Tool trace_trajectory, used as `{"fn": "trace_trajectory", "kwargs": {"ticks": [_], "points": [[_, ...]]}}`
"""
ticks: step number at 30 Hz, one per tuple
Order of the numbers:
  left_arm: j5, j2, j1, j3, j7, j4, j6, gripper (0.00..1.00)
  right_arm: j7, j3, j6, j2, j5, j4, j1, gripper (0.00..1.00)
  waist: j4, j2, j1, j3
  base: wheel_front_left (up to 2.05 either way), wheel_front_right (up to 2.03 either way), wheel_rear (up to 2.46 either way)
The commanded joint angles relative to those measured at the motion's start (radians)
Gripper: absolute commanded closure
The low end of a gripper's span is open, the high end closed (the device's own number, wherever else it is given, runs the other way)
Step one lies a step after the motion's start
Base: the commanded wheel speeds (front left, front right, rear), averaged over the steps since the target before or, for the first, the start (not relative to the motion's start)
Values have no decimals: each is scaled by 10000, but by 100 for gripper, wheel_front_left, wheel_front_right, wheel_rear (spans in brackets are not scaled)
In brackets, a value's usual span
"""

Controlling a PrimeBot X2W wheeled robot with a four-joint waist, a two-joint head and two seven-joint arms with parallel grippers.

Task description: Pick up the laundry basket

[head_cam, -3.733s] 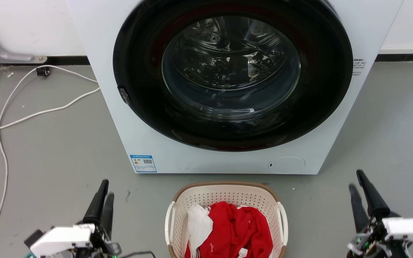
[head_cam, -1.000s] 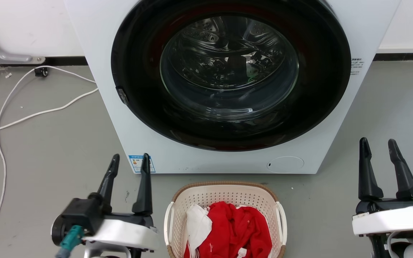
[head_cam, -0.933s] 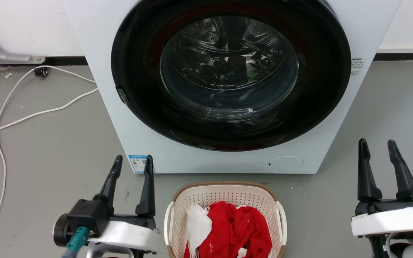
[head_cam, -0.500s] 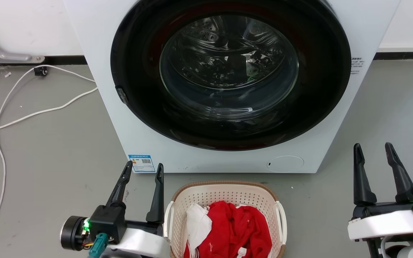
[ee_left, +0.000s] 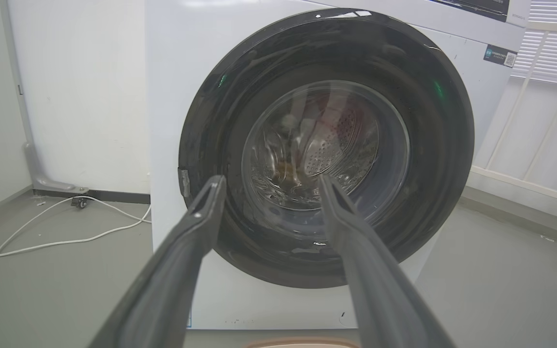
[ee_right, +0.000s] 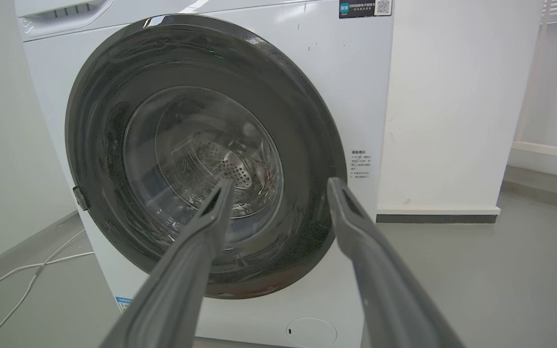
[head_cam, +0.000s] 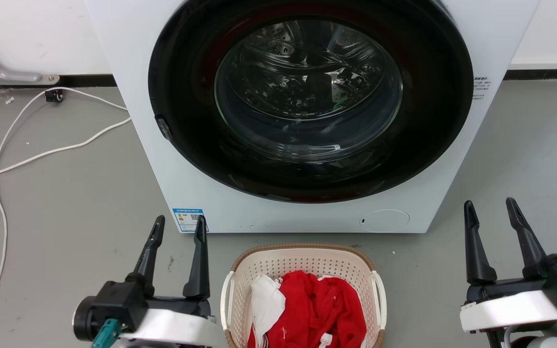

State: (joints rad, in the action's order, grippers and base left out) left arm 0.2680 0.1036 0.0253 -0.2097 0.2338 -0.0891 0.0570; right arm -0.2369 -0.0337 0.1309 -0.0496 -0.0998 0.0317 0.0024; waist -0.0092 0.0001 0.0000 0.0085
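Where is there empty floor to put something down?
Bare grey floor lies between the white cable and the washing machine, and right of the machine. It is crowded around the laundry basket: machine just behind, left tool and right tool either side.

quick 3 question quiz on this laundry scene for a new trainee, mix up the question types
1. True or false: the left gripper is shut on a handle of the laundry basket.
2. Multiple choice: what lies in the laundry basket? A) blue towels B) red and white clothes C) shoes
3. Short answer: in the head view, which stands closer to the laundry basket, the left gripper or the right gripper?

Key
1. False: its fingers are spread and apart from the laundry basket.
2. B
3. The left gripper
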Motion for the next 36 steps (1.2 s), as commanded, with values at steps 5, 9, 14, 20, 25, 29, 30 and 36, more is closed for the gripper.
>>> {"fn": "trace_trajectory", "kwargs": {"ticks": [5,9,14,20,25,29,30,36], "points": [[-542,-278,184,540,161,54,-750,0,-125,-139,-3,-11,-107,-247,98,0,-3,-1,0,1,0,0,0],[-1012,-413,275,755,231,203,-1085,0,-201,-269,-3,-11,-114,-501,59,0,-8,-1,0,-13,0,0,0],[-1634,-492,310,753,317,494,-1190,0,-280,-280,-3,-11,172,-652,9,0,-18,-1,0,-34,0,0,0],[-1734,-525,277,768,341,669,-1273,0,-287,-337,-3,-9,15,-865,-48,0,-22,-1,0,-55,0,0,0],[-1657,-534,272,760,339,654,-1297,0,-287,-343,-3,-9,-66,-930,-65,0,-14,-1,0,-64,0,0,0],[-1598,-535,279,724,336,642,-1241,0,-287,-347,-3,-9,-94,-912,-57,0,-5,-1,0,-54,0,0,0],[-1608,-534,278,713,331,640,-1233,0,-287,-352,-3,-9,-102,-904,-56,0,-3,-1,0,-46,0,0,0],[-1582,-534,297,697,331,645,-1201,0,-287,-356,-3,-9,-119,-889,-25,0,23,-1,0,6,0,0,0]]}}
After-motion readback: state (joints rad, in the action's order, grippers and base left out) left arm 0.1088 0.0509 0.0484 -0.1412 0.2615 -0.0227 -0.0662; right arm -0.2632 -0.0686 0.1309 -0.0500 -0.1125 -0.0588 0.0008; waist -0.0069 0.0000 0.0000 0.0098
